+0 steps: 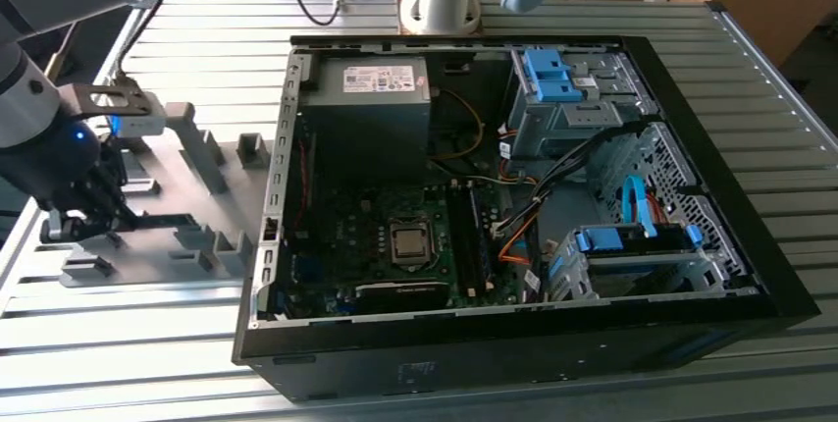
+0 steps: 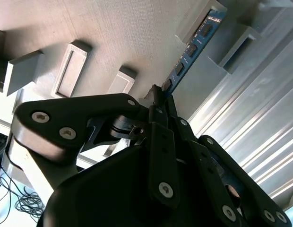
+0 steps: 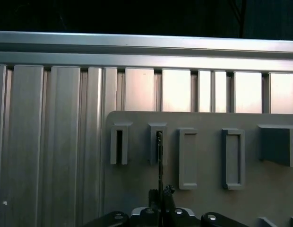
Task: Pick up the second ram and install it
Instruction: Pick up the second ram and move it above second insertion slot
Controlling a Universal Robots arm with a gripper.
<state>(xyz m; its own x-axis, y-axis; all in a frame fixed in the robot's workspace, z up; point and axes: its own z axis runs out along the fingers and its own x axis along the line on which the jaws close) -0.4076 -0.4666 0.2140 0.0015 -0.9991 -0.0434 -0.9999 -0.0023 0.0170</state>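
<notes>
Ribbed aluminium table [image 1: 118, 363] carries an open computer case [image 1: 524, 373]. At about nine o'clock from the case, on the exterior view's left, I see the gripper [image 1: 78, 231] down low over the grey holder board [image 1: 164, 201]. In the second wrist view, the gripper [image 2: 158, 97] is clamped on the second ram [image 2: 191, 47], whose far end is just above a pale holder block [image 2: 193, 21]. In the first wrist view, the second ram [image 3: 159, 156] is held edge-on above that slotted block [image 3: 157, 130], with its near end pinched.

The memory stick [image 2: 189, 49], a thin blue-green board dotted with dark chips, has one end just above a pale grey holder block [image 3: 152, 144]; the other end is clasped by the gripper [image 2: 158, 94].
</notes>
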